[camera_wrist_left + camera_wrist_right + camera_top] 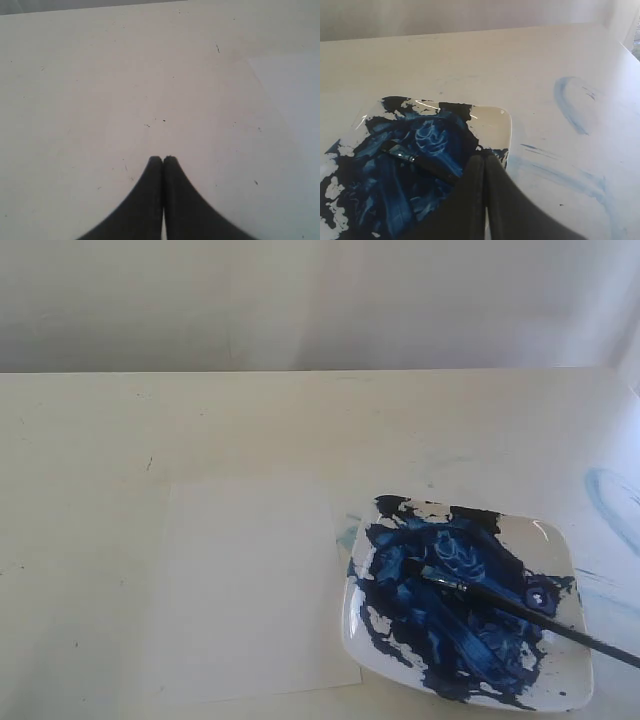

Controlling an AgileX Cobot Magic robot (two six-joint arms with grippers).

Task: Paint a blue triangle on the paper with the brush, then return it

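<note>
The right gripper (485, 156) is seen with its jaws pressed together and nothing held, hung over the rim of the plate (504, 131). There the brush (422, 161) is laid across the blue paint (380, 195), its handle lost from sight behind the fingers and carried out past the plate's edge. The left gripper (163, 159) is likewise closed and empty over bare table (100, 75), an edge of the paper (250, 590) being near it. The sheet is laid flat just beside the plate, with open table left all around.

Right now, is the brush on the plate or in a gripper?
On the plate: the brush lies flat, bristles in the blue paint, handle sticking out over the rim.
</note>
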